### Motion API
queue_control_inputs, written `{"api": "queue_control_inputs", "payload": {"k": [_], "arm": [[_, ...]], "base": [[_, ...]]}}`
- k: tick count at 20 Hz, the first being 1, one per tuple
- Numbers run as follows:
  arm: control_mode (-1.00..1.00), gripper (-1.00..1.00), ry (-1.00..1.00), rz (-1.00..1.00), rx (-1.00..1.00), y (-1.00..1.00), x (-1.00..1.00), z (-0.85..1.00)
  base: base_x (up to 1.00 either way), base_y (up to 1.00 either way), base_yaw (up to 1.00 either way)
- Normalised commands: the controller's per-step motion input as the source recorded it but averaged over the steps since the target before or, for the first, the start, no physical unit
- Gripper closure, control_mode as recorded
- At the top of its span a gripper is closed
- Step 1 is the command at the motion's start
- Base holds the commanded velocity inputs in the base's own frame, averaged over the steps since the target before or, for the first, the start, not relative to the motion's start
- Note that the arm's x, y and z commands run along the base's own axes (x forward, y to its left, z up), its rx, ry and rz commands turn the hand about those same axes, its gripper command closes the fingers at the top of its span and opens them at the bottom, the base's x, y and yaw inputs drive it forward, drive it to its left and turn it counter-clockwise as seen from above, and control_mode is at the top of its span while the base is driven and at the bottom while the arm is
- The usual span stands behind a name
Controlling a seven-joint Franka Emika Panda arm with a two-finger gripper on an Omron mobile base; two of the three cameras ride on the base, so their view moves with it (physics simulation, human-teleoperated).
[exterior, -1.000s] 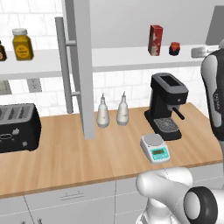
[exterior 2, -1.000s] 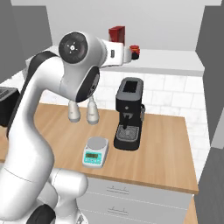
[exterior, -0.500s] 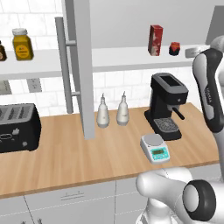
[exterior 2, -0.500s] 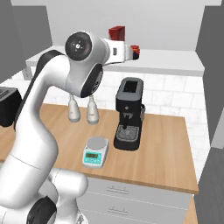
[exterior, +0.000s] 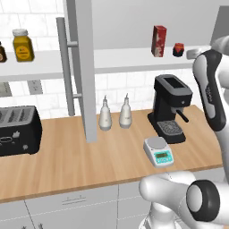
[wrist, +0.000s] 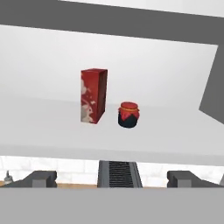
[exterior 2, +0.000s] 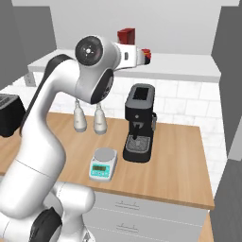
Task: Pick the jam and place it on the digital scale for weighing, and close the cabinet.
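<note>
On the shelf, your jam (wrist: 129, 114) waits untouched; gripper (wrist: 114, 178) spread, empty; scale (exterior: 159, 150) bare, cabinet (exterior: 84, 67) open.

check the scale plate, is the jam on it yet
No, the digital scale has a bare plate, and the jam stands on the shelf beside the red carton.

The jam (wrist: 129, 114) sits on the shelf (wrist: 52, 127) ahead of the gripper (wrist: 111, 177), with the carton (wrist: 93, 96) just beside it on the left.
</note>
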Motion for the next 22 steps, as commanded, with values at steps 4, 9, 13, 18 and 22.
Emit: {"api": "queue_control_inputs", "payload": {"k": [4,9,13,18,22], "arm": [[-1.0,-1.0,0.0,0.0,0.0,0.0,0.22,0.0],[-1.0,-1.0,0.0,0.0,0.0,-0.05,0.43,0.0],[-1.0,-1.0,0.0,0.0,0.0,-0.1,0.46,0.0],[-1.0,-1.0,-0.05,0.0,0.0,-0.02,0.56,0.1],[-1.0,-1.0,-0.04,0.0,0.07,-0.11,0.56,0.14]], "base": [[0.0,0.0,0.0],[0.0,0.0,0.0],[0.0,0.0,0.0],[0.0,0.0,0.0],[0.0,0.0,0.0]]}}
